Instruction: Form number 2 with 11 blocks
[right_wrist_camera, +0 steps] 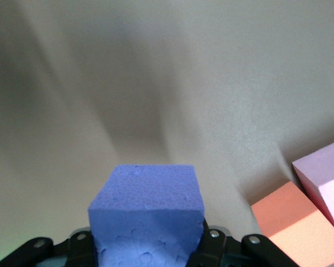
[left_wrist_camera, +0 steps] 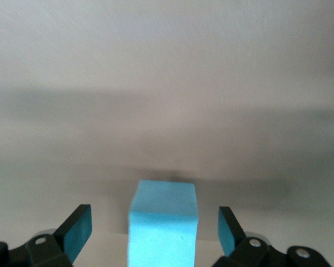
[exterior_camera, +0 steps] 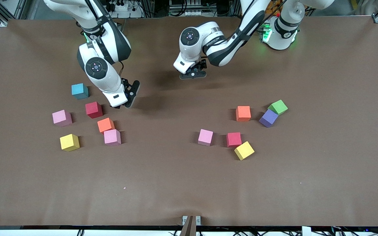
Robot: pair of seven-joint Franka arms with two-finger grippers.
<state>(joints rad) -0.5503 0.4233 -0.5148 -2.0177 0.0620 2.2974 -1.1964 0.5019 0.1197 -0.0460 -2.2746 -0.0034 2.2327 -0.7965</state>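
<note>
Brown table (exterior_camera: 189,183) carries the loose blocks in two groups; no digit is formed yet.

Left gripper (exterior_camera: 193,72) hangs low over the mid table, w/ jaws spread wide. In the left wrist view a sky-blue block (left_wrist_camera: 162,222) sits between the fingers (left_wrist_camera: 78,232), w/ clear gaps on both sides, so it is not gripped. That block is hidden under the hand in the front view.

Right gripper (exterior_camera: 125,101) is above the table near the group at the right arm's end, jaws clamped on a purple block (right_wrist_camera: 147,214), seen only in the right wrist view. An orange block and a pink one show at the edge of that same view.

Group toward the right arm's end: teal block (exterior_camera: 79,90) farthest from the front cam, red block (exterior_camera: 94,109) nearer, pink block (exterior_camera: 62,117) beside it, orange block (exterior_camera: 105,125) touching a second pink block (exterior_camera: 112,137), and yellow block (exterior_camera: 69,142) nearest the cam.

Group toward the left arm's end: orange block no. 2 (exterior_camera: 243,113), violet block (exterior_camera: 268,118) touching the green cube (exterior_camera: 278,107), third pink block (exterior_camera: 205,137), red block no. 2 (exterior_camera: 233,139) w/ yellow block no. 2 (exterior_camera: 244,150) at its corner, tilted askew.
</note>
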